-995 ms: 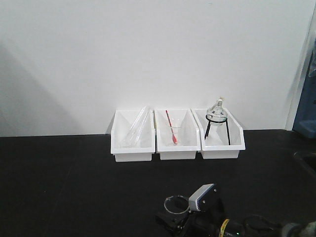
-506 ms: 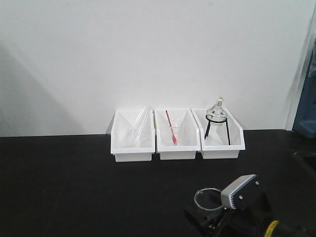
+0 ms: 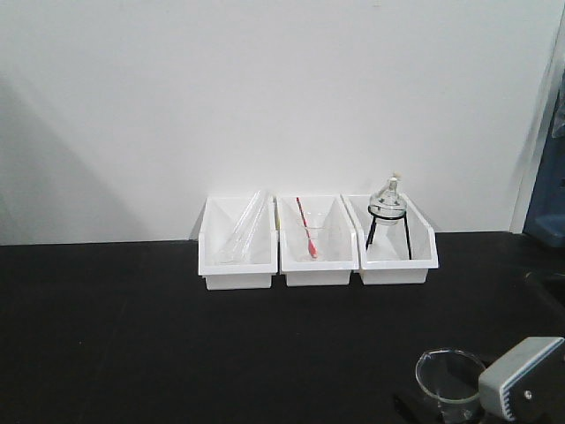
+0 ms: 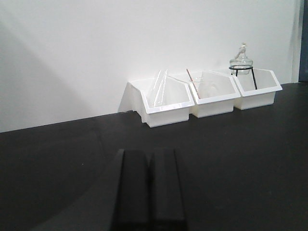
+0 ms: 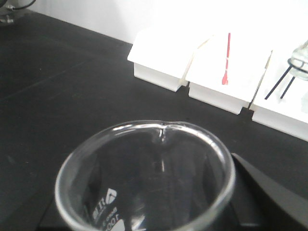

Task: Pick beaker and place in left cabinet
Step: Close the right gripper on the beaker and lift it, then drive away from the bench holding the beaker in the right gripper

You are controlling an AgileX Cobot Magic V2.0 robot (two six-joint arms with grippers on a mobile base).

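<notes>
Plain white wall (image 3: 265, 97), matte and unbroken. A soft grey shadow lies across its lower left. Black tabletop (image 3: 115, 336) runs the full width and meets the wall in a straight line; dull surface, little glare. Three white plastic bins (image 3: 318, 276) stand side by side, close-packed, backs to the wall, right of centre. Far right: pale vertical strip (image 3: 532, 168), then a blue object (image 3: 547, 216), cut off by the edge. Light even, diffuse.

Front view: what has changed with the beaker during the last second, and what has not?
The right gripper, still holding the beaker, carried it rightward from bottom centre to the bottom-right corner. The white bins, glass tube and flask stayed put.
</notes>
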